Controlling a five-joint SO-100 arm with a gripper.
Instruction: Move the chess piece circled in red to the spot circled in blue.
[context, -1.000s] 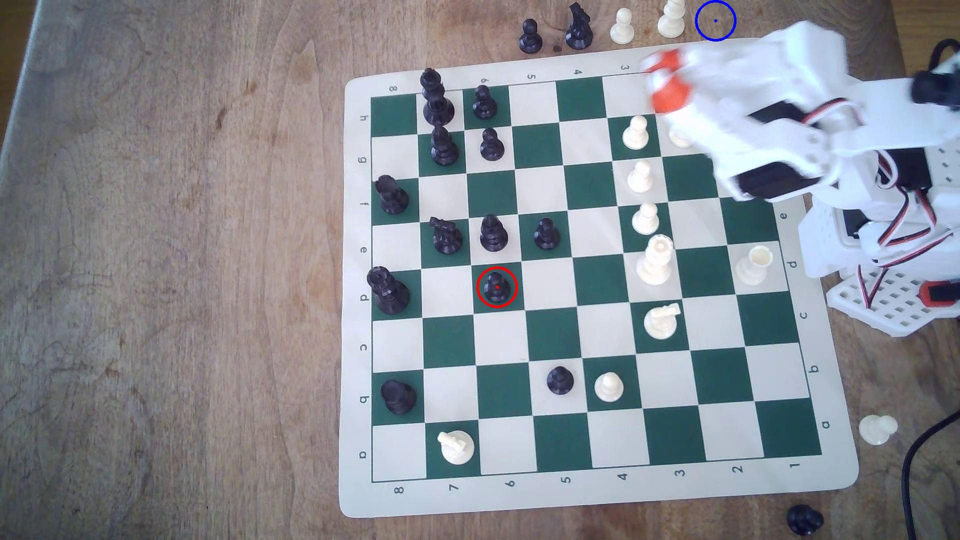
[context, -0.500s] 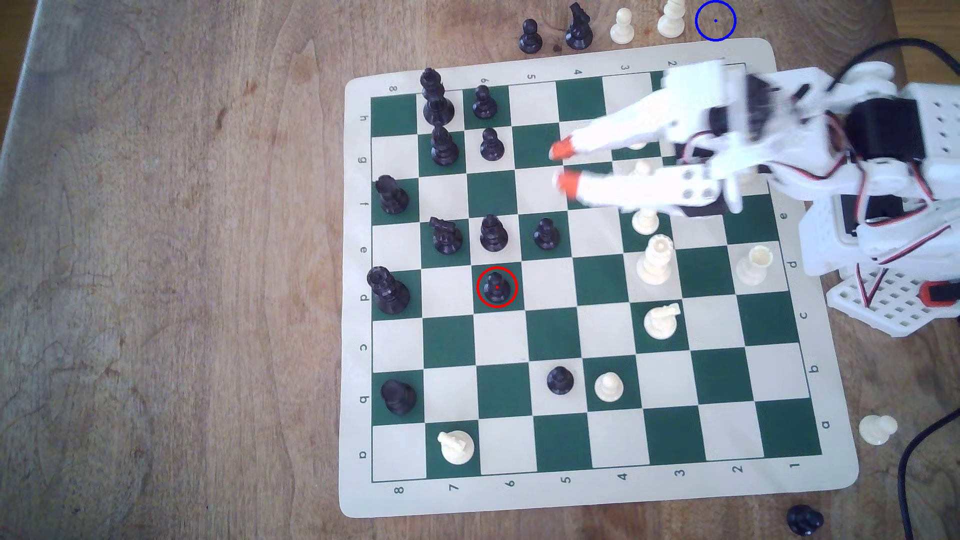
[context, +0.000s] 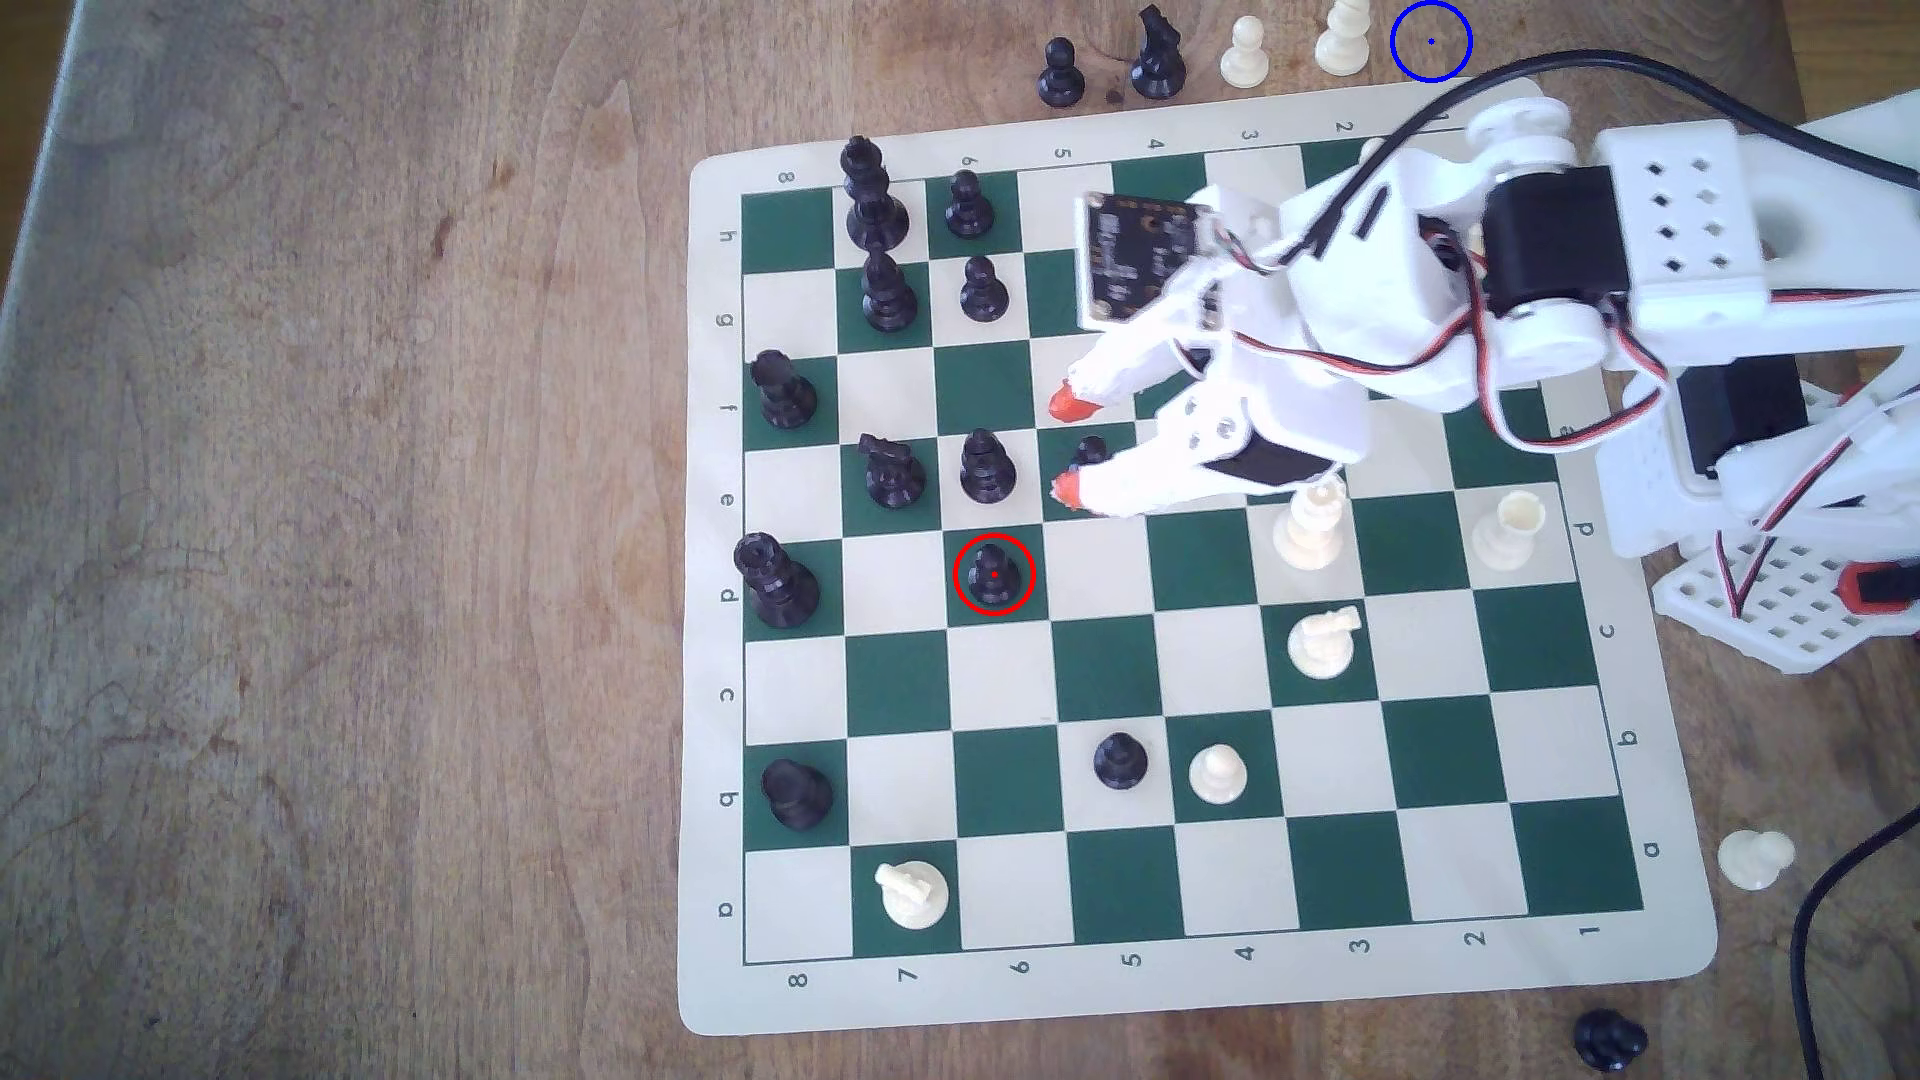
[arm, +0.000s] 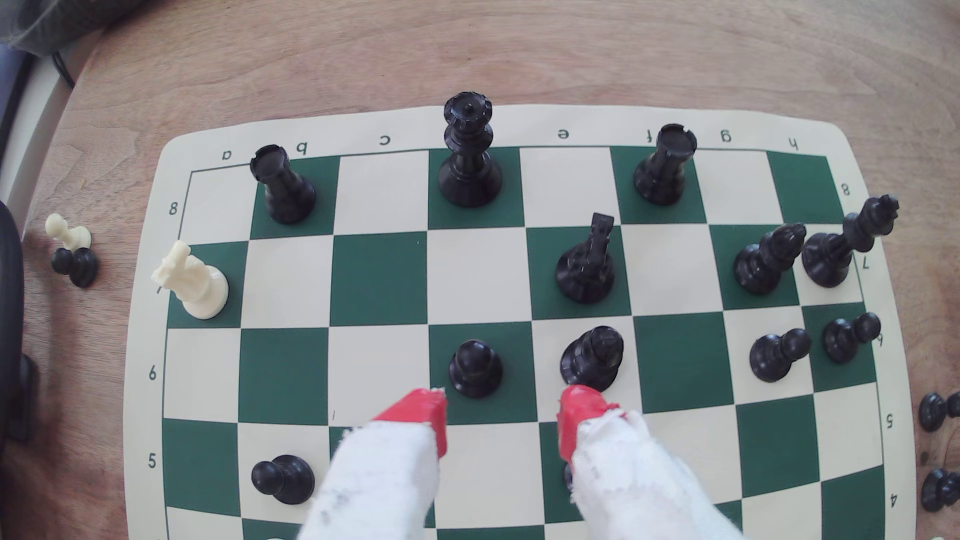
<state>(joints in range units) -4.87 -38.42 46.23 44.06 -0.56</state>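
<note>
- On the exterior view's left side of the board, the chess piece (context: 993, 574) sits upright inside its red ring on a green square, untouched so far. Black bishop (context: 986, 467) stands one square farther up, so a sloppy approach could easily knock that over.
- Middle of the board, the gripper (context: 1068, 447) hangs partly open and empty, red fingertips (context: 1064, 403) just short of the pawn. In the wrist view the gripper (arm: 501, 415) lines up around the chess piece (arm: 474, 367), but one tip is nearly brushing the bishop (arm: 592, 358).
- Another black pawn (context: 1090, 453) sits right beside the lower finger; could get dragged, I'd guess.
- At the top edge, toward the right, the spot (context: 1431, 42) is off the board on bare wood, close to a white piece (context: 1341, 42), so a drop could bump that.
</note>
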